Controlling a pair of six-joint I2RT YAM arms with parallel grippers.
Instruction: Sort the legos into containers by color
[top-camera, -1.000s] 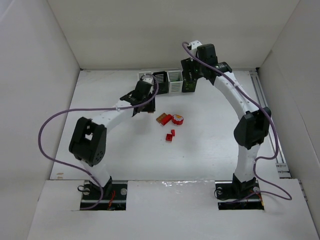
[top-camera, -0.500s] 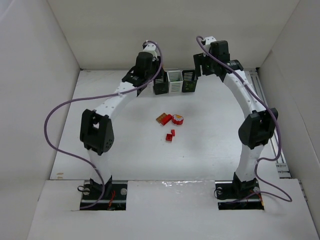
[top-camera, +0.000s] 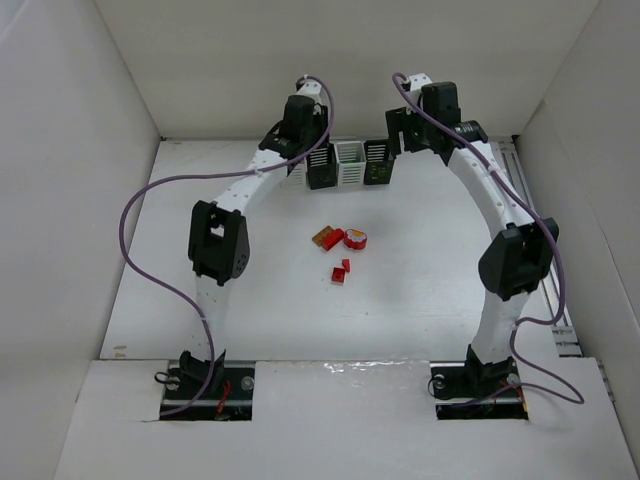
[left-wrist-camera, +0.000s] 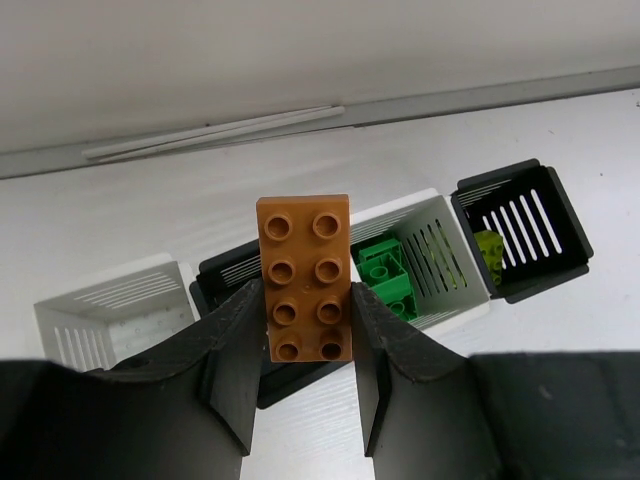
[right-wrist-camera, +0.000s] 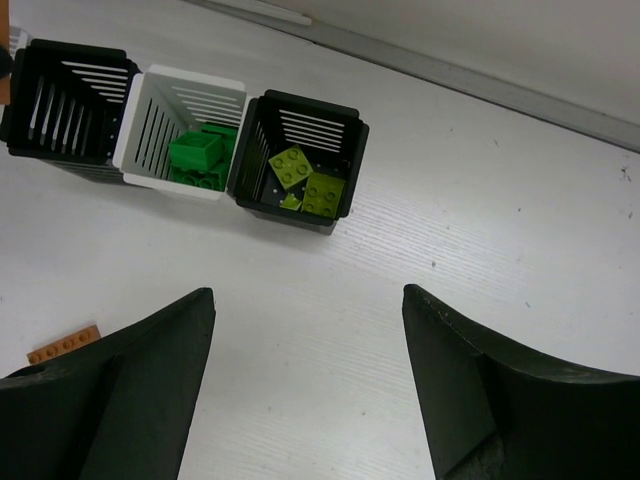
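Legos of red and orange plastic (top-camera: 334, 239) are lying loose on the white table (top-camera: 250, 290) in my overhead view, well apart from the four small slatted square containers (top-camera: 349, 165) standing in a row near the far wall. My left wrist camera is showing what that view hides: my left gripper (left-wrist-camera: 305, 298) is clenching a studded orange two-by-four brick (left-wrist-camera: 305, 265) before the row. My right wrist camera is revealing glossy green bricks (right-wrist-camera: 195, 152) in a white bin (right-wrist-camera: 145, 125), yellow-green bricks (right-wrist-camera: 310, 182) in its black neighbour (right-wrist-camera: 310, 101), and my right gripper (right-wrist-camera: 305, 300) hanging spread, gripping nothing.

containers (top-camera: 350, 163) in a row at far side of table (top-camera: 420, 290), loose legos (top-camera: 355, 240) before them
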